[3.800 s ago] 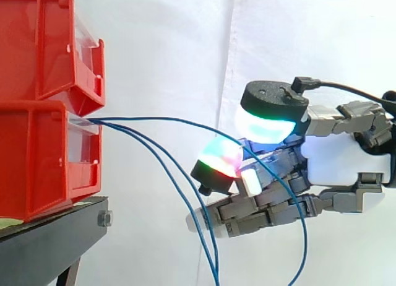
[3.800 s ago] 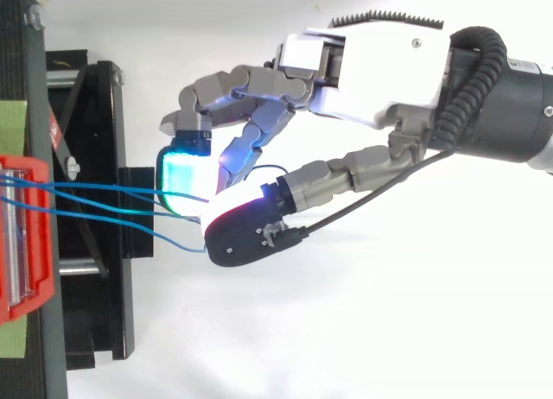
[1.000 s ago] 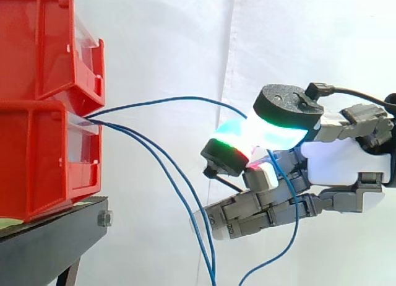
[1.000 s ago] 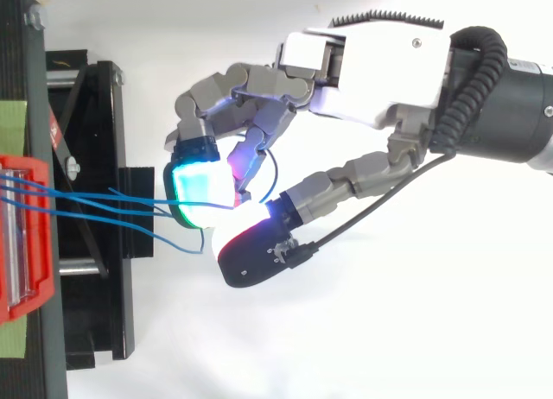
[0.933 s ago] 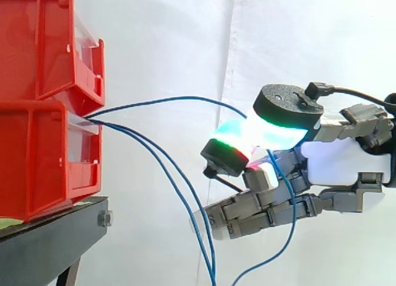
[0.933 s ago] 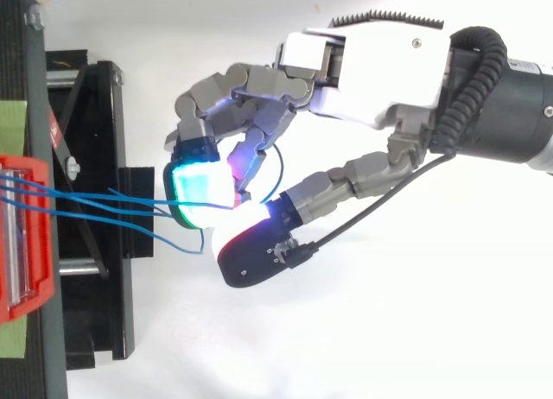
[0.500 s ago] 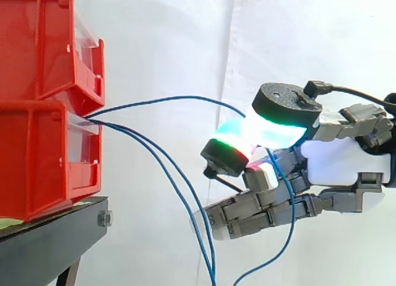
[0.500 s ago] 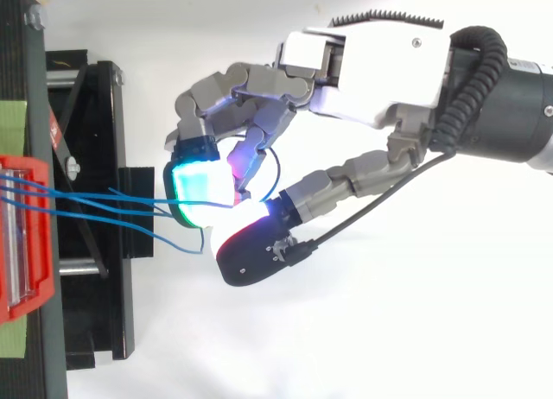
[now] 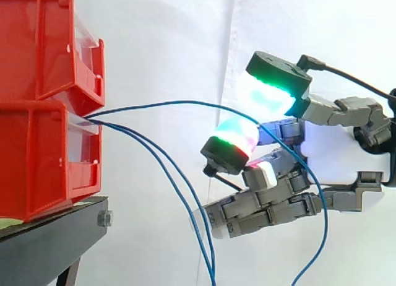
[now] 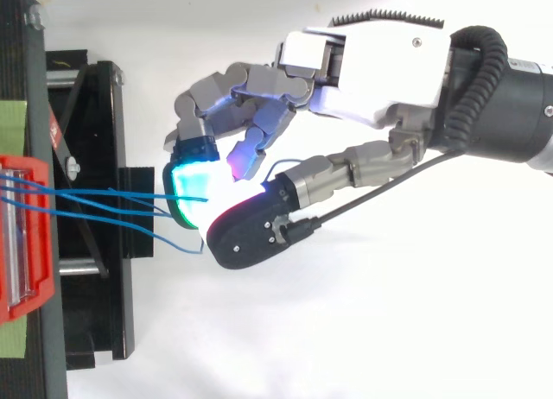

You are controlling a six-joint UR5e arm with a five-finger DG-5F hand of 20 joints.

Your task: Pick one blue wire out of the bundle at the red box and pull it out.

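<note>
Three thin blue wires (image 10: 95, 196) come out of the lower red box (image 9: 43, 156) at the left. The top wire (image 9: 179, 103) arcs rightward, runs through the gap between my thumb pad (image 9: 269, 91) and a curled finger's pad (image 9: 234, 137), then hangs down in front of my hand (image 9: 337, 162). The thumb is lifted clear of that finger and the wire lies loose between them. The other two wires (image 9: 167, 168) droop toward the bottom edge, left of my lower fingers. From above, my hand (image 10: 380, 62) reaches in from the right, its pads close to the wires' free ends.
A second red box (image 9: 43, 44) is stacked on the lower one, both on a black stand (image 9: 49, 242). The stand's frame (image 10: 95, 114) lies just left of my fingertips. A white curtain hangs behind.
My thumb has lifted off the finger pad, opening the pinch on the top wire. The wire's hanging tail has swung to the right and its arc sits lower.
</note>
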